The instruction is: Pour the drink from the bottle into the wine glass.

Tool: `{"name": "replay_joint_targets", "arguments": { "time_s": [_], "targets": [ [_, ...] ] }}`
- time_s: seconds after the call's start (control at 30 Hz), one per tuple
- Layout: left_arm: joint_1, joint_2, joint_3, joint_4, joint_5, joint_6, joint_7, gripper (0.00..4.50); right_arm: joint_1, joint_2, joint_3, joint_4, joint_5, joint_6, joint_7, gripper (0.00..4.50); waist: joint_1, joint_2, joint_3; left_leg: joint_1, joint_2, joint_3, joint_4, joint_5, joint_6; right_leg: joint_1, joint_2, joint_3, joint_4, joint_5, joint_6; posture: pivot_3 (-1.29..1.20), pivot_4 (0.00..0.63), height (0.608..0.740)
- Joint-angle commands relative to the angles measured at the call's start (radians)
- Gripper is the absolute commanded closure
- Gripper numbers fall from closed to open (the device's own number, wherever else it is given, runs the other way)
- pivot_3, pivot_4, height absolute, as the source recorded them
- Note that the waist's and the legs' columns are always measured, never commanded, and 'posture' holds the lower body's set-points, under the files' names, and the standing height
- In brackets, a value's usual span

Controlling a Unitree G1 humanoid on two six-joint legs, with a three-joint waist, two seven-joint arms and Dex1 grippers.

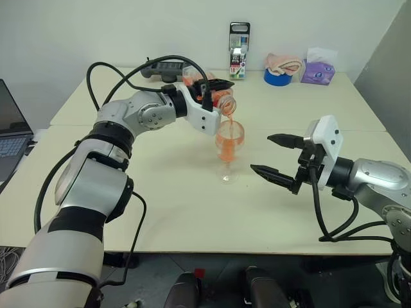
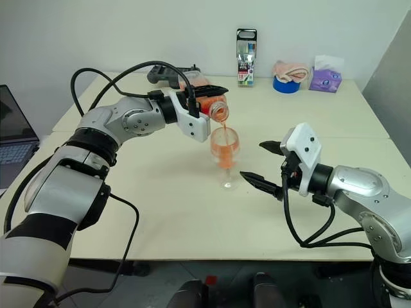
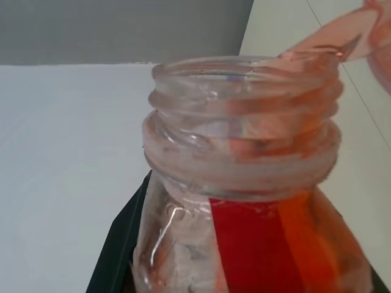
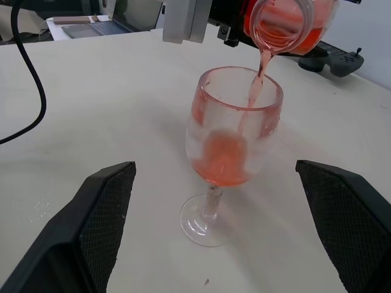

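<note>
Our left gripper (image 2: 204, 97) grasps the tipped bottle (image 2: 207, 102), streaming the drink (image 4: 255, 91) into the wine glass (image 2: 225, 154) standing mid-table (image 2: 160, 212), while our right gripper (image 2: 264, 165) waits spread wide beside it.

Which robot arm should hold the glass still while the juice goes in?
Probably the right. The right gripper is open beside the wine glass, free. The left gripper is shut on the tilted bottle, pouring the drink.

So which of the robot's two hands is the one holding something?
The left hand: its black fingers are shut on the small clear plastic bottle, tipped over the clear stemmed wine glass. The right hand hangs open beside the glass, holding nothing.
</note>
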Motion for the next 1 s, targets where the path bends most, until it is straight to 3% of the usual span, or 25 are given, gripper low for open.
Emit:
{"name": "replay_joint_targets", "arguments": {
  "time_s": [0.03,0.73,1.0],
  "targets": [
    [-0.050,0.016,0.001,-0.006,0.000,-0.007,0.028,2.79,-0.023,0.011,-0.006,-0.016,-0.008,-0.018,-0.003,0.00,0.000,0.000,0.000,0.000,0.000,0.000,0.000,0.000,0.000,0.000,0.000,0.000,0.000,0.000,0.000,0.00,0.150,0.740],
    [-0.076,0.033,-0.039,-0.003,0.066,-0.018,0.119,2.79,-0.054,0.049,0.027,0.019,-0.071,-0.053,0.012,0.00,-0.001,0.000,0.000,0.000,0.000,0.000,0.000,0.000,0.000,0.000,0.000,0.000,0.000,0.000,0.000,0.00,0.150,0.740],
    [-0.075,0.026,-0.018,0.009,0.028,-0.029,0.105,2.79,-0.075,0.063,0.027,0.044,-0.080,-0.066,0.014,0.00,-0.003,0.000,0.000,0.000,0.000,0.000,0.000,0.000,0.000,0.000,0.000,0.000,0.000,0.001,-0.002,0.00,0.150,0.740]
  ]
}}
